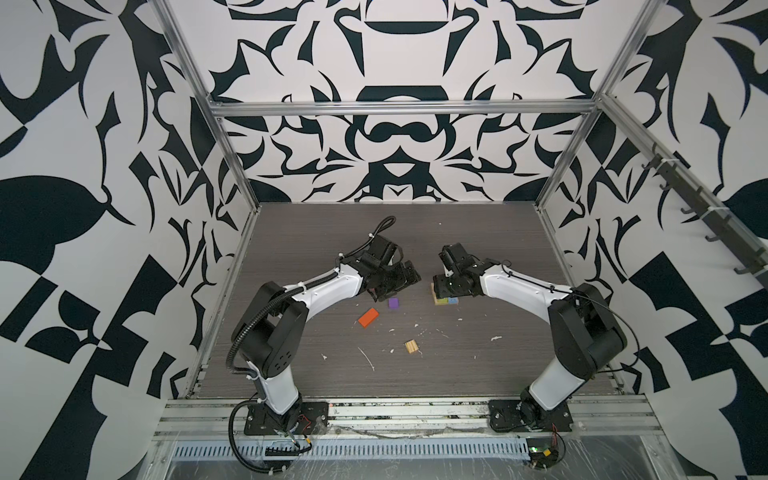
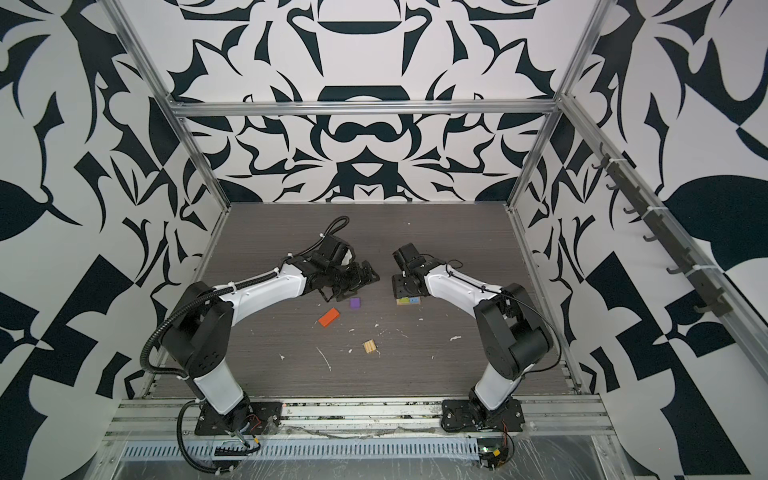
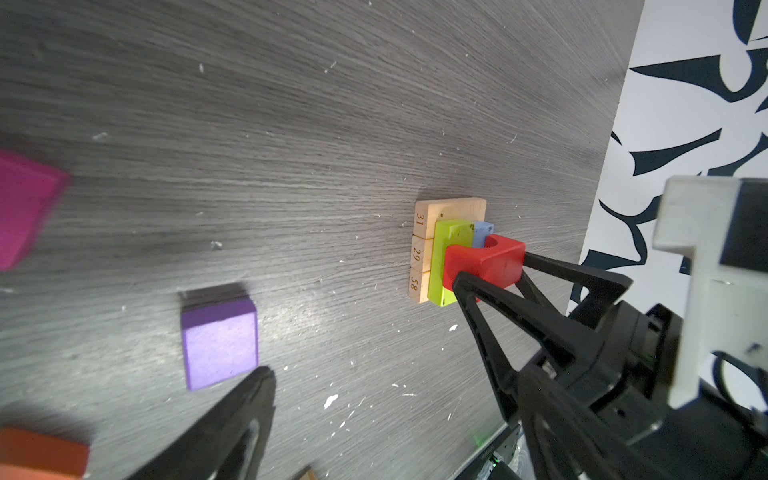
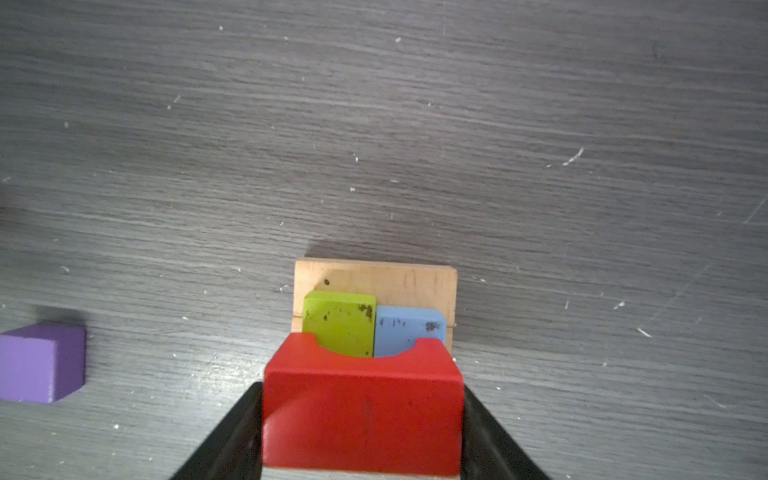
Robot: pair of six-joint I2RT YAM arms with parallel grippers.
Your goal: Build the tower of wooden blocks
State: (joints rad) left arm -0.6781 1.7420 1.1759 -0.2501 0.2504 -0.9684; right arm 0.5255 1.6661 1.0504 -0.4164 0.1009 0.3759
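Observation:
The wood block tower (image 1: 446, 300) is a tan plank base (image 4: 374, 276) with a lime green block (image 4: 338, 322) and a light blue block (image 4: 409, 330) side by side on it. My right gripper (image 4: 363, 449) is opening around a red block (image 4: 363, 411) with a rounded notch, which lies across the green and blue blocks (image 3: 484, 262). My left gripper (image 3: 395, 374) hangs open and empty beside a purple cube (image 3: 219, 345). A magenta cube (image 3: 25, 208) shows only in the left wrist view. An orange block (image 1: 368, 317) and a ridged tan square (image 1: 411, 346) lie loose.
The loose blocks lie on the dark wood-grain table (image 1: 478, 361), left of and in front of the tower. White flecks are scattered over the table top. Patterned walls and a metal frame (image 1: 399, 109) close in the table.

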